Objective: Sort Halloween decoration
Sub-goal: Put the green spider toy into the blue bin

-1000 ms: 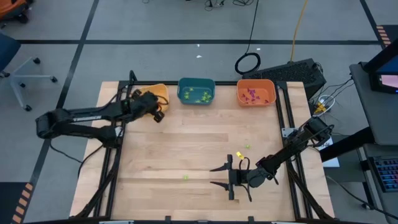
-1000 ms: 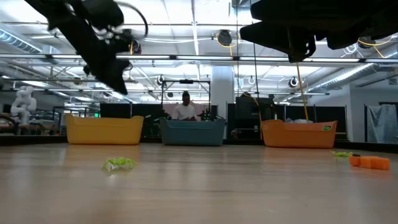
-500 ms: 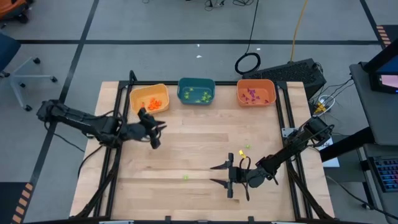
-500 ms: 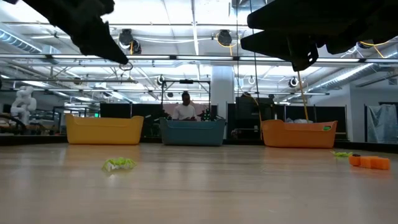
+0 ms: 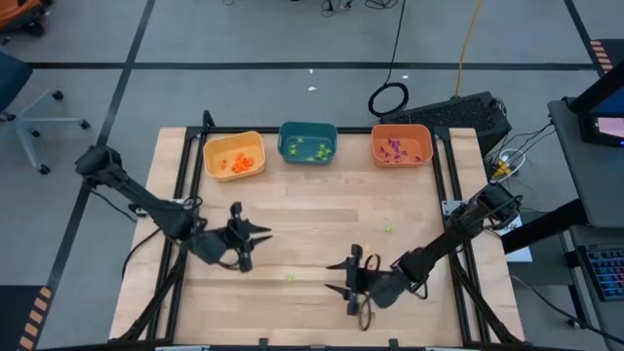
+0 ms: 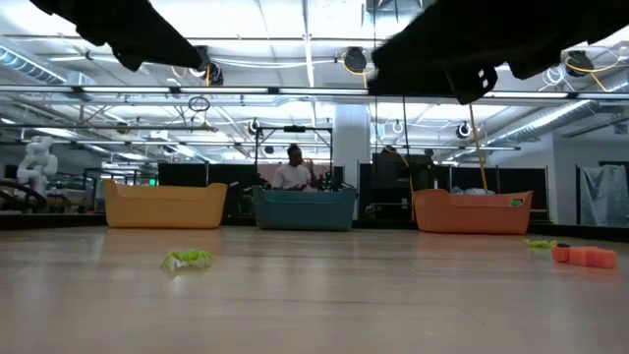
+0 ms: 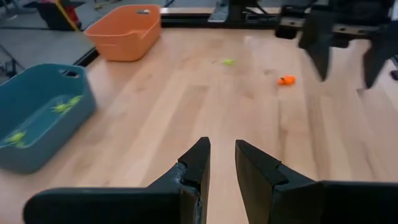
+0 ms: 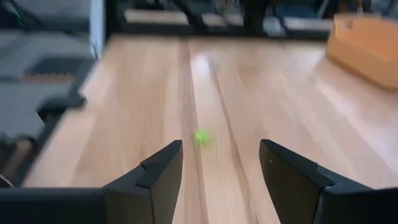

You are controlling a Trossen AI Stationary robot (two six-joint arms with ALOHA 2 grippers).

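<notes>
1. Pale wooden worktop (image 5: pixel 292 229), near half: right pincer (image 5: pixel 343 278) hangs low, fingers spread wide, holding nothing; a tiny light-green trinket (image 5: pixel 290 279) lies just beyond it.
2. Left pincer (image 5: pixel 252 234) hovers left of centre, fingers a narrow gap apart, holding nothing.
3. Another green trinket (image 5: pixel 388 230) lies right of centre.
4. Far edge: yellow plastic bin (image 5: pixel 234 156), teal bin (image 5: pixel 308 143), orange bin (image 5: pixel 401 145) with sorted trinkets.

The pale wooden table top (image 5: pixel 312 210) looks smooth with a light sheen; the yellow (image 5: pixel 234 156), teal (image 5: pixel 308 142) and orange (image 5: pixel 401 145) plastic bins look matt.
</notes>
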